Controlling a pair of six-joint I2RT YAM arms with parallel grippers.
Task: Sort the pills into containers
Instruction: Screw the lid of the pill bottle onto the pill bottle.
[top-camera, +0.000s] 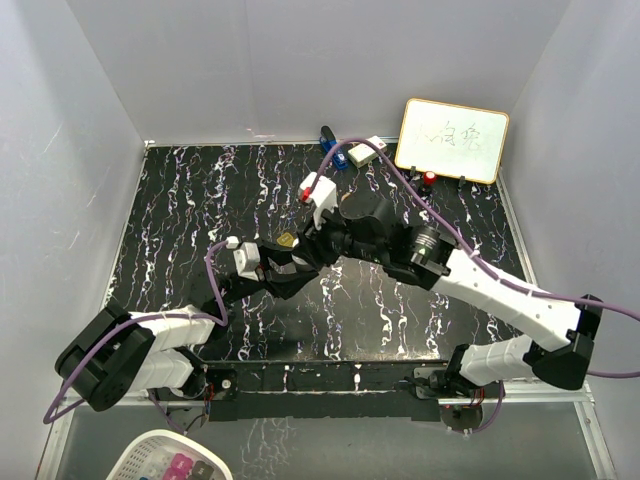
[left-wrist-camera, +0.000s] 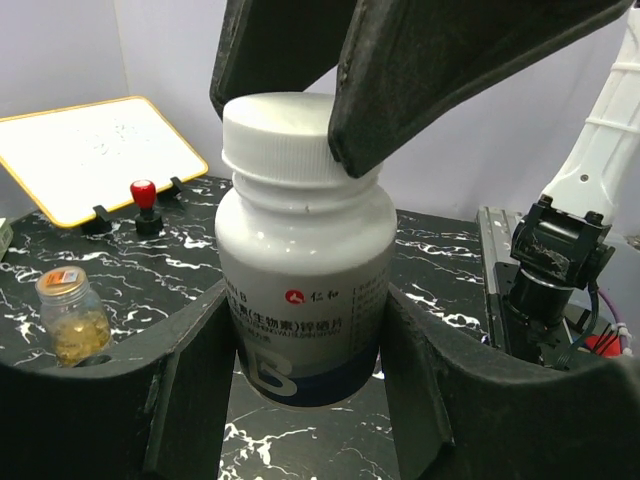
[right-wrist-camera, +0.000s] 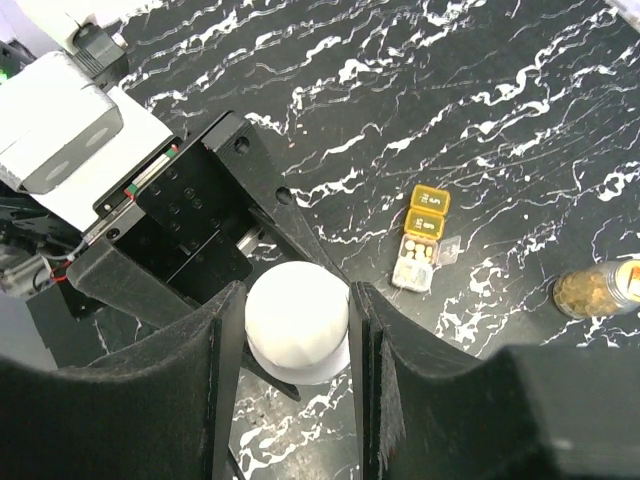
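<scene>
A white bottle with a dark blue base band and a white round cap (left-wrist-camera: 300, 290) stands upright between the fingers of my left gripper (left-wrist-camera: 305, 370), which is shut on its body. It seems to hang well above the table. My right gripper (right-wrist-camera: 297, 330) comes from above and is shut on the cap (right-wrist-camera: 297, 318). In the top view both grippers meet mid-table, left (top-camera: 305, 262) and right (top-camera: 330, 240), and hide the bottle. A golden-amber bottle (left-wrist-camera: 72, 315) lies nearby, also in the right wrist view (right-wrist-camera: 595, 290). The small clear pill box with yellow-gold sections (right-wrist-camera: 420, 240) lies open on the table.
A whiteboard (top-camera: 452, 140) stands at the back right with a red-knobbed item (top-camera: 430, 178) in front of it. A blue object (top-camera: 330, 145) and a white block (top-camera: 375, 148) sit at the back edge. A white basket (top-camera: 170, 460) is below the near left corner.
</scene>
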